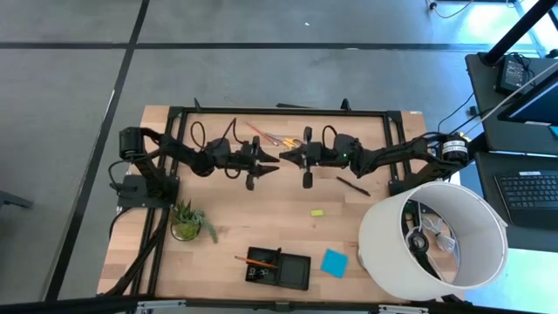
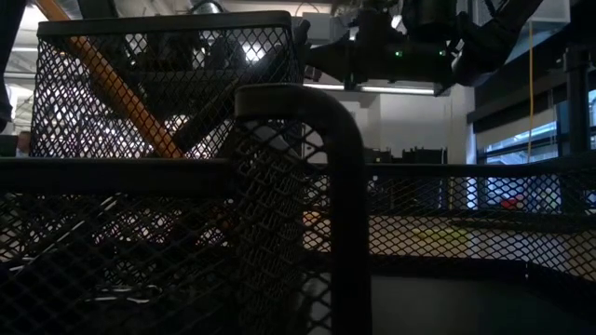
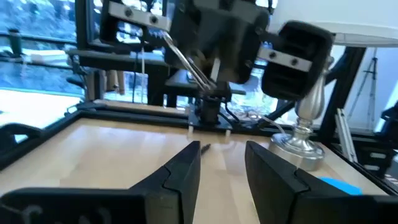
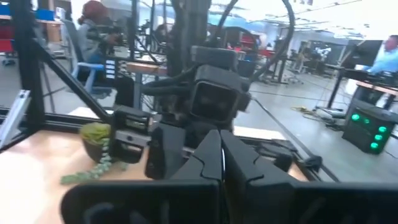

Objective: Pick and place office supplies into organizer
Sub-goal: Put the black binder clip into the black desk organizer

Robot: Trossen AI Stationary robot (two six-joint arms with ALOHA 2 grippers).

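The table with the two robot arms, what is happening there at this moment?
The right arm is bringing a thin item to the left gripper. The left gripper and the right gripper face each other tip to tip at the far middle of the table; the left stands open and empty, the right is shut on the thin item. The black mesh organizer sits at the near edge with an orange pencil lying across it. The blue note pad, small yellow block and black pen lie loose on the table.

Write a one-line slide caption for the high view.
Both arms meet mid-table, left gripper open, right gripper shut, far from the black organizer at the table's edge.
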